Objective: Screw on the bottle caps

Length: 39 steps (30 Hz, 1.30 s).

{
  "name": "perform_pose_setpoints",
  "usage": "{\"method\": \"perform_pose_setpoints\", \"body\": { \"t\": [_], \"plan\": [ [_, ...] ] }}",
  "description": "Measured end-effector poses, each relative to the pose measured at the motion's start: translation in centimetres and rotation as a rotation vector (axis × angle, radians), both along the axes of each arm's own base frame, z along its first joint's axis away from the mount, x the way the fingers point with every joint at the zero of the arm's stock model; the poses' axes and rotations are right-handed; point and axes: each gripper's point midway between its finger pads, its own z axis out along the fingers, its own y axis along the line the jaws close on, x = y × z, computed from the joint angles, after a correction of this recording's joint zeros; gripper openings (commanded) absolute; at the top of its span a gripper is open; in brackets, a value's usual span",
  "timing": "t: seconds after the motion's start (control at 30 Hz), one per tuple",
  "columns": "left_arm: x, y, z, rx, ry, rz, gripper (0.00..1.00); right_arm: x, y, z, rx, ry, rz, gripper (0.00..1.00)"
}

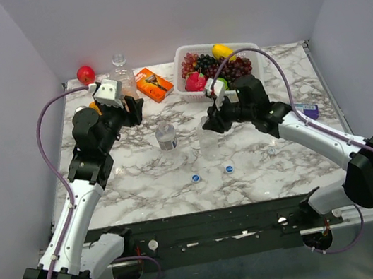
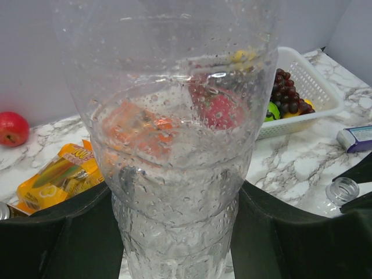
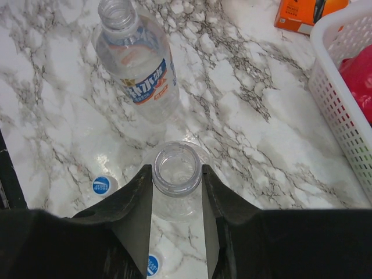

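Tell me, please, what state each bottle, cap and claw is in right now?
Back bottle: upright, gripped.
Labelled bottle: upright, uncapped, free.
Right-hand bottle: upright, uncapped, gripped at neck.
Blue caps: both off, loose on table.
Whitish cap: off, loose on table.
Left claw: shut on back bottle.
Right claw: shut on right-hand bottle.

Bright even light, soft shadows, highlights on bottle point(image 2: 174, 145)

top camera looks down from behind left pincer point(image 1: 132, 105) and right pincer point(image 1: 211, 122). wrist cameras sit close behind them, both catching the basket point(image 2: 314, 87).
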Motion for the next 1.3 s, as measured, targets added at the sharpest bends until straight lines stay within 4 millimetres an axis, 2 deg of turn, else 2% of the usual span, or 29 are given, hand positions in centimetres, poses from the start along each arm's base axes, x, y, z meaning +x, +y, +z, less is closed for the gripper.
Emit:
{"method": "perform_pose_setpoints", "body": {
  "t": [0.33, 0.63, 0.83, 0.87, 1.07, 1.3],
  "plan": [
    [0.1, 0.1, -0.1, 0.0, 0.002, 0.003, 0.0, 3.3, 2.0, 3.0, 0.024, -0.078, 0.013, 0.23],
    [0.1, 0.2, -0.1, -0.003, 0.005, 0.005, 0.0, 4.5, 2.7, 0.3, -0.017, -0.041, 0.016, 0.27],
    [0.1, 0.2, -0.3, -0.001, 0.011, 0.005, 0.0, 4.6, 2.7, 0.2, -0.016, -0.041, 0.016, 0.35],
    [0.1, 0.2, -0.3, 0.0, 0.011, 0.005, 0.0, 4.6, 2.7, 0.2, -0.015, -0.042, 0.015, 0.4],
    [0.2, 0.4, -0.3, 0.0, 0.012, 0.01, 0.0, 4.6, 2.6, -0.1, -0.017, -0.043, 0.01, 0.5],
    [0.4, 0.3, -0.6, 0.003, 0.02, 0.011, 0.0, 4.6, 2.5, -0.5, -0.023, -0.041, 0.003, 0.59]
  ]
}}
